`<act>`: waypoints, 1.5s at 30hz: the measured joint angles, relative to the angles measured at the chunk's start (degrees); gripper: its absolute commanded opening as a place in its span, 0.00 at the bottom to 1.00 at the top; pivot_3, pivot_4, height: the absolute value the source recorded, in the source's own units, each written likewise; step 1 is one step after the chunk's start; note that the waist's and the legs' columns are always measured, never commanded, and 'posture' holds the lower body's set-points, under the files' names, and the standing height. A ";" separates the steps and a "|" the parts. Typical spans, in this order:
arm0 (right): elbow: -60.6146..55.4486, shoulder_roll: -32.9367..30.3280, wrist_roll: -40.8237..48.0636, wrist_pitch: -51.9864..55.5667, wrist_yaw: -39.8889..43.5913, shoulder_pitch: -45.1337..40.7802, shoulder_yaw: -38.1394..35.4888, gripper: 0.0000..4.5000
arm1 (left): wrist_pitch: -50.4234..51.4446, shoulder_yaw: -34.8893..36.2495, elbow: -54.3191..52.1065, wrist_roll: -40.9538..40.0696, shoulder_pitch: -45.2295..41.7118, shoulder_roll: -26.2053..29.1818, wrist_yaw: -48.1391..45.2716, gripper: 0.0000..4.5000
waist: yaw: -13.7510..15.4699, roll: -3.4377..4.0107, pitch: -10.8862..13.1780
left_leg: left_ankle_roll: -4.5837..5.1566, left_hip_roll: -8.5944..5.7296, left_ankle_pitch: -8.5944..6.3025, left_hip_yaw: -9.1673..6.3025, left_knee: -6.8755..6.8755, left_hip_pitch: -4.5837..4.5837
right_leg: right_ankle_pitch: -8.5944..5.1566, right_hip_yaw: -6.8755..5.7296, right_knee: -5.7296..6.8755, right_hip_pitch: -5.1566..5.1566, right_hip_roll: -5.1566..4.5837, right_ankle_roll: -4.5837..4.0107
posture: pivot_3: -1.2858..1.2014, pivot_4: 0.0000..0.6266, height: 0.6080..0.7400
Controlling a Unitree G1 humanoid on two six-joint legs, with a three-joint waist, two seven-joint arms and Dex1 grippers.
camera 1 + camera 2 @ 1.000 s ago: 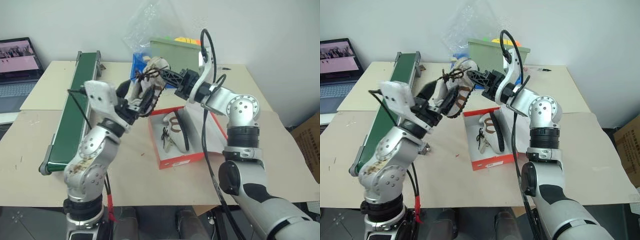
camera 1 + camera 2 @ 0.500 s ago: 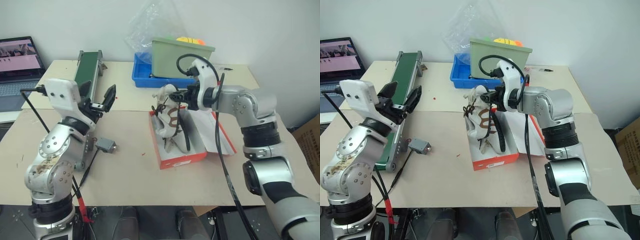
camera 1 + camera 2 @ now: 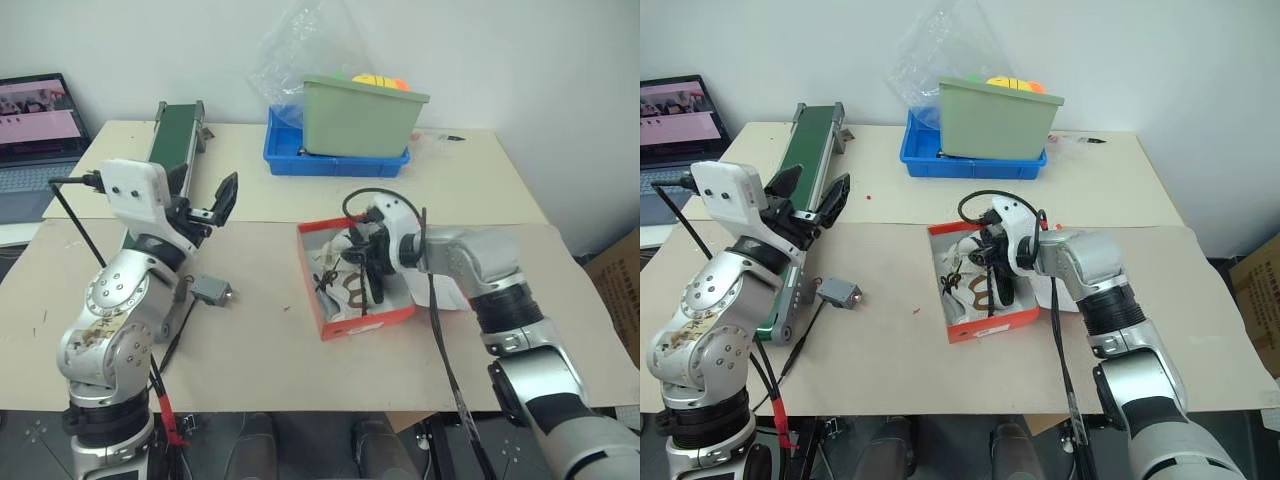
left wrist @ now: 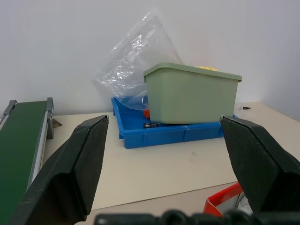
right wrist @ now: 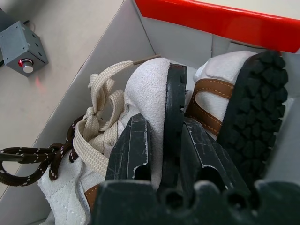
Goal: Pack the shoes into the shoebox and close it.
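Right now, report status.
Right gripper shut on a shoe inside the shoebox. Left gripper open, clear. Lid not closed.

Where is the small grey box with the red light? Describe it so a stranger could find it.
On the tan table, look between the long green conveyor and the red shoebox. The small grey box lies there with a cable attached, the one little metal cube with a red light.

Head cameras overlook table [image 3: 250, 330]; wrist cameras close.

Counted: two shoes [image 5: 154, 93] in one shoebox [image 3: 318, 306], one green bin [image 3: 360, 115], one blue tray [image 3: 285, 155], one conveyor [image 3: 172, 135], one grey button box [image 3: 211, 290], one laptop [image 3: 35, 125].
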 measured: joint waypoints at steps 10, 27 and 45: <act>9.80 7.00 -11.00 -9.82 1.44 -4.65 7.60 0.53 | -0.23 -1.11 -0.13 1.47 -0.18 -0.57 0.62 0.92 | -1.11 -0.03 -0.02 | 0.00 0.01 0.00 0.00 -0.02 0.10 | 0.00 0.02 0.06 0.03 0.02 0.00 | 0.52 0.24 1.00; -13.24 0.77 0.05 4.21 10.80 -12.02 -9.87 0.94 | -1.05 -6.19 2.47 2.07 -2.38 2.57 -9.07 0.92 | 0.61 -0.02 0.01 | -0.01 0.00 -0.01 -0.03 -0.02 -0.02 | -0.01 -0.10 0.00 0.00 -0.02 -0.02 | 0.52 0.24 1.00; -47.07 -29.60 12.49 6.71 22.09 35.67 -18.72 0.01 | 5.46 -10.47 9.24 -7.90 -6.91 11.03 -30.26 0.92 | 0.33 -0.03 0.03 | 0.02 -0.01 -0.02 0.02 0.03 0.00 | -0.12 0.03 -0.16 0.05 -0.03 0.16 | 0.52 0.24 1.00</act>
